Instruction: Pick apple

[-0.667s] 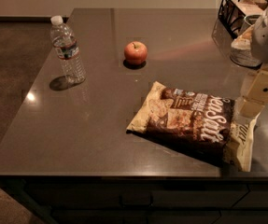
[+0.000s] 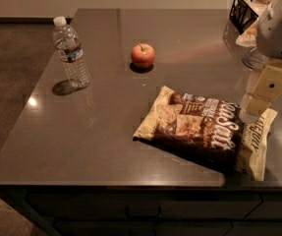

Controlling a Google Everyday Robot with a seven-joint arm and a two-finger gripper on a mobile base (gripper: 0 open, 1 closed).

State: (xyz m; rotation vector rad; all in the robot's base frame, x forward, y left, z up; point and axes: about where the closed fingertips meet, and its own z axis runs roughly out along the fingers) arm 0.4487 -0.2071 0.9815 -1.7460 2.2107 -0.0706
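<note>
1. Fingers [image 2: 254,104] of the gripper [image 2: 251,114] are hanging at the right edge of the view and pointing down and slightly left. They are showing side-on as one tan stack, so I cannot tell whether they are parted or closed.
2. Just below and to the left of the fingertips, a snack bag [image 2: 199,127] is lying flat on the dark countertop [image 2: 96,127]. Its pale right end is sitting under the tips, but whether anything is touching I cannot tell.
3. Large white script ending in "Salt" is running across the bag's brown panel. Dark print is running along the pale strip nearest the fingers, but it is too blurred to read.
4. Well apart from the fingers, far to their left and farther back, the apple [image 2: 143,55] is sitting on the countertop by itself. It is red-orange, with its short stem pointing up.
5. Farther left again, beyond the apple from the fingers, a water bottle [image 2: 71,53] is standing upright. It has a white cap, and the writing on its dark label band is unreadable.
6. Behind and above the fingers, a black wire basket [image 2: 243,9] is sitting at the back right corner, partly hidden by the white arm [image 2: 280,26].
</note>
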